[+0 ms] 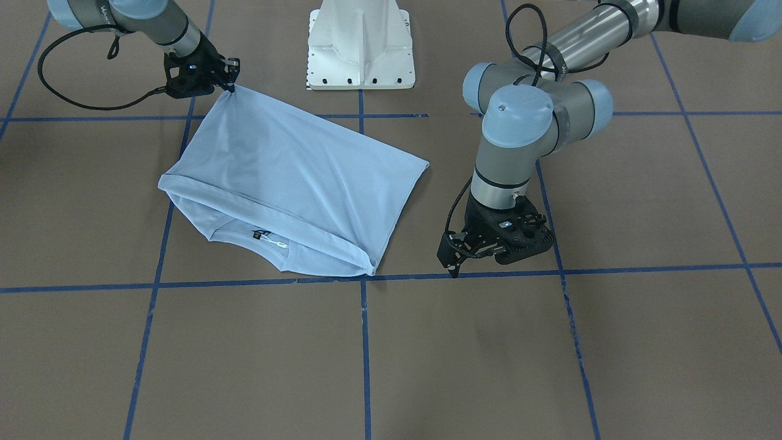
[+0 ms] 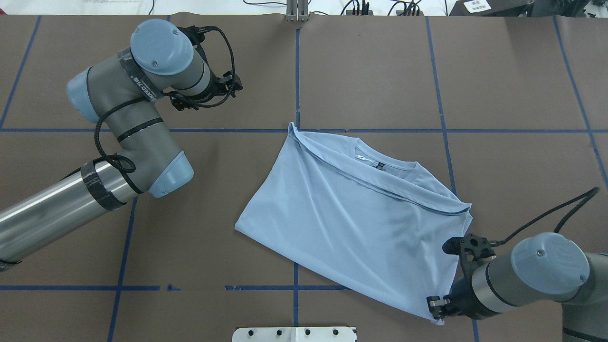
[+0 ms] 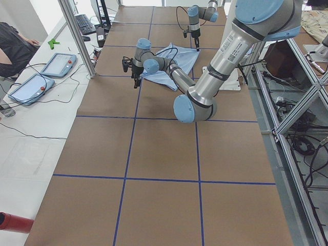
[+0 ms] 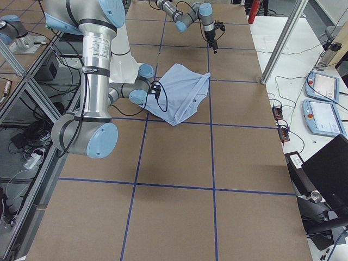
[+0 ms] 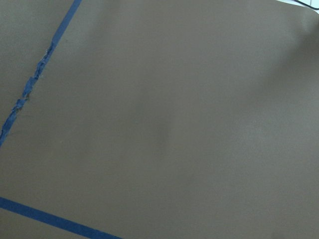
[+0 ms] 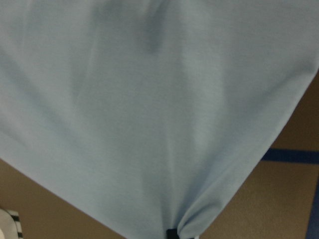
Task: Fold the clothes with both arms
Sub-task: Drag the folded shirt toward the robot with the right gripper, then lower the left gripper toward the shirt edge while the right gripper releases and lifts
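Brown table (image 1: 464, 366) gridded with blue tape lines (image 1: 365, 342), filling the frame. Folded light blue T-shirt (image 1: 287, 177) lying on it, left of centre, collar (image 1: 272, 247) toward the lower edge. Left arm (image 1: 519, 134) entering from the upper right, right arm (image 1: 122, 15) from the upper left. White pedestal base (image 1: 360, 49) at top centre. Left gripper (image 1: 455, 266) right of the T-shirt, apart from it, near a tape line; spread or pressed together, cannot tell. Right gripper (image 1: 231, 85) pinching the T-shirt's upper-left corner. Black label (image 1: 259, 234) inside the collar.

Brown table (image 1: 641, 342) with blue tape grid (image 1: 365, 354)
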Robot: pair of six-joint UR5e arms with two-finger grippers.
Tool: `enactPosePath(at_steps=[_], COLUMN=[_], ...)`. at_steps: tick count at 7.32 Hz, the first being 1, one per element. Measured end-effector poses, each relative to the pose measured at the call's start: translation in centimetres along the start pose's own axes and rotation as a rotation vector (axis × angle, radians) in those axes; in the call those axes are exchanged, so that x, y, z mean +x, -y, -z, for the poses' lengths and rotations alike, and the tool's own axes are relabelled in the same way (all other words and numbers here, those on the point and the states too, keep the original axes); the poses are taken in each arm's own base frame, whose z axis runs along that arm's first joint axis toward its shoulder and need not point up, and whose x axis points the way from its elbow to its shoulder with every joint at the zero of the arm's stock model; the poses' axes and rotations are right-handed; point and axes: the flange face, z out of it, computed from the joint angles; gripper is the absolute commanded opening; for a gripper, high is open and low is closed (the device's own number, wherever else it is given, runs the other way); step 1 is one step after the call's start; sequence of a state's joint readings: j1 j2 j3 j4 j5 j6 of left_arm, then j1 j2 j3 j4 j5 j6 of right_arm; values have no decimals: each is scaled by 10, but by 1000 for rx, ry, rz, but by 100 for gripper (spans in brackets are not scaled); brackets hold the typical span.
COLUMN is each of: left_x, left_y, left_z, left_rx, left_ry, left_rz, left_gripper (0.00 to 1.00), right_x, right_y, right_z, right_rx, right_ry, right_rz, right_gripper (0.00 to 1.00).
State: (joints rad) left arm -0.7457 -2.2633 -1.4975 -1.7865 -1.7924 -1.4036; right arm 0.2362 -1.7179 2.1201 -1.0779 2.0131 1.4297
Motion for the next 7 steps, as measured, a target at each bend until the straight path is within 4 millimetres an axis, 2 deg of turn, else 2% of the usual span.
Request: enactPosePath(at_steps=[1, 2, 3, 4, 6, 7], left_x=[4, 5, 1, -9, -23, -23], left_y=[-10, -27, -52, -83, -155, -191], left_z=[2, 5, 8, 9, 7, 5], left_rx=[-11, -30, -65, -113, -205, -246], left_ry=[-10, -24, -35, -40, -23, -8], left_rz=[-2, 0, 26, 73, 191, 248], left_gripper=[100, 100, 99, 97, 86, 85], right_x=[-2, -8, -14, -20, -25, -24], right_y=[-8, -7, 7, 29, 73, 86], right_z=[2, 9, 22, 42, 84, 97], right_rx=[-12, -1, 37, 96, 211, 246], right_ry=[7, 24, 53, 90, 149, 163], right_rz=[-13, -25, -43, -67, -113, -127], right_gripper=[100, 100, 100, 100, 100, 100])
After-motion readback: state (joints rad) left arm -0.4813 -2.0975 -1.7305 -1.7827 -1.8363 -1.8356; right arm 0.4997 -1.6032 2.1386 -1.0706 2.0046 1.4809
